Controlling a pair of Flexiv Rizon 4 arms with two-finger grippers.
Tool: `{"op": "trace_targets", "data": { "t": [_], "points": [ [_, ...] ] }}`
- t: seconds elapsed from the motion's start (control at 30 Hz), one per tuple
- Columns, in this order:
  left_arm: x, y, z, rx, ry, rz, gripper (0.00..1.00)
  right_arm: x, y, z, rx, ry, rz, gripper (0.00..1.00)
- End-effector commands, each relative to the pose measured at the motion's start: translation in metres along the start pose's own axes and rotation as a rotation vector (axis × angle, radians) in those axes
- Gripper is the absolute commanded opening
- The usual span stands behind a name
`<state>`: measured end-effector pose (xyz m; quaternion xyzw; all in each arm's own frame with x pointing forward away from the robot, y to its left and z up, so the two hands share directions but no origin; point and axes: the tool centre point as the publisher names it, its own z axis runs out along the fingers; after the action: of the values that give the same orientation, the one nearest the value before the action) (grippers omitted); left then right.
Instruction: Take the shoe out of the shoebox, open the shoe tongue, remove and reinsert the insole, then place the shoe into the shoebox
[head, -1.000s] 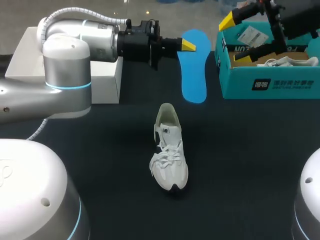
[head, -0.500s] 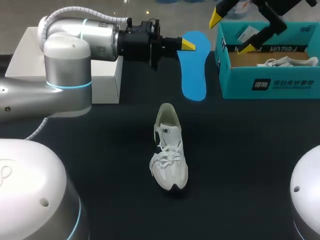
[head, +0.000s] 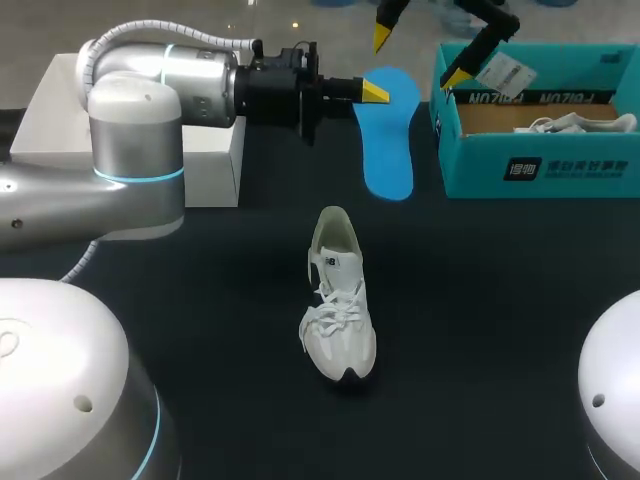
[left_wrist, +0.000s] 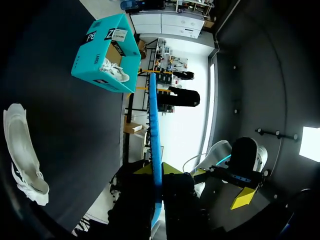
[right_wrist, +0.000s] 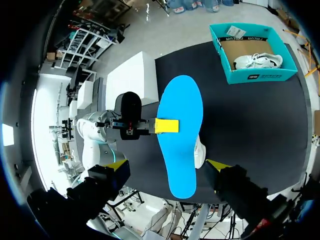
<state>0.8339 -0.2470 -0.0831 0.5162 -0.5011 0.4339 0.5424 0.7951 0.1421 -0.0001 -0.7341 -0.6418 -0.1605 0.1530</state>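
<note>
**Insole held clear of the table.** The blue insole (head: 388, 140) is gripped at its left edge, near its far end, by the left gripper (head: 374, 91). The jaws are pressed onto it from both sides, and it is held above the far middle of the table (head: 480, 300). The right gripper (head: 418, 58) is seen farther back, just left of the teal shoebox (head: 540, 165). Its jaws are spread wide and nothing is held. The white shoe (head: 338, 305) is set upright at mid-table, toe toward the near edge. A second shoe (head: 570, 125) is seen inside the shoebox. A white box (head: 50, 110) is placed at far left.
</note>
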Motion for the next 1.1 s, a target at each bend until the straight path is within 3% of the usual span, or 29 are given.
{"op": "trace_targets", "data": {
  "t": [0.03,0.3,1.1],
  "points": [
    [0.000,0.002,-0.002,0.007,-0.010,-0.001,0.00,0.013,0.004,-0.004,-0.010,-0.500,0.009,1.00],
    [-0.002,0.001,-0.009,0.016,-0.003,-0.023,0.00,0.011,0.004,-0.007,-0.046,-0.556,-0.021,1.00],
    [0.001,0.004,-0.014,0.024,0.021,-0.032,0.00,0.027,0.006,-0.004,-0.055,-0.462,-0.109,1.00]
  ]
}}
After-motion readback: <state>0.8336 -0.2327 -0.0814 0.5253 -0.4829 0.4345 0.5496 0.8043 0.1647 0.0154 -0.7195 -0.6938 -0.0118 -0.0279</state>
